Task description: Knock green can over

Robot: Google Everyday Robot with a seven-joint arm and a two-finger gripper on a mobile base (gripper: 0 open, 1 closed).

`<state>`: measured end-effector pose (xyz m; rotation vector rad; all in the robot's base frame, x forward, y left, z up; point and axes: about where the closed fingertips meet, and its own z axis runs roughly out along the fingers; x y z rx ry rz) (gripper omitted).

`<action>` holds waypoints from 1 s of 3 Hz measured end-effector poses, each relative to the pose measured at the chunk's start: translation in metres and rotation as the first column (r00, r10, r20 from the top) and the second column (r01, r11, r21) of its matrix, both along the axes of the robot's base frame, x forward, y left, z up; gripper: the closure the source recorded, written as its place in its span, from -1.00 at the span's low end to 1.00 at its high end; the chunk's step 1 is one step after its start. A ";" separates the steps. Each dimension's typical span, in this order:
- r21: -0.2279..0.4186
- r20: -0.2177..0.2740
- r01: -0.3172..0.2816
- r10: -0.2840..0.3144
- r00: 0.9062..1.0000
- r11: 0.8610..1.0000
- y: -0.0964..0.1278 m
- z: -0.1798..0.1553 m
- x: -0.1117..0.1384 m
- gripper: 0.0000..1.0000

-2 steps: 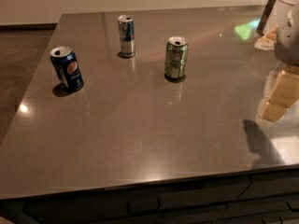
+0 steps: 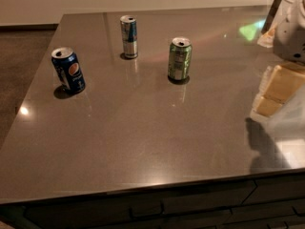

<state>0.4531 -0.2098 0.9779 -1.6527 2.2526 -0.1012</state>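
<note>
The green can [image 2: 179, 58] stands upright on the dark glossy table [image 2: 143, 137], near the middle of its far half. It has a silver top and pale label markings. My gripper [image 2: 279, 92], tan-coloured below a white arm [image 2: 291, 30], hangs over the table's right edge. It is well to the right of the green can, a little nearer the front, and does not touch it.
A dark blue Pepsi can [image 2: 69, 70] stands upright at the left. A taller slim silver-and-blue can [image 2: 129, 36] stands at the back, left of the green can. The table's front edge runs along the bottom, with dark drawers [image 2: 200, 209] below. The floor [image 2: 24, 61] lies to the left.
My gripper has shifted slightly to the left. The three cans have not moved.
</note>
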 end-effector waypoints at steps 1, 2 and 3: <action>0.056 0.038 0.076 -0.078 0.996 0.996 0.009 -0.004 0.030 -1.00; 0.147 0.085 0.155 -0.168 0.982 0.977 0.016 -0.007 0.068 -1.00; 0.238 0.110 0.206 -0.237 0.965 0.949 0.025 -0.013 0.108 -1.00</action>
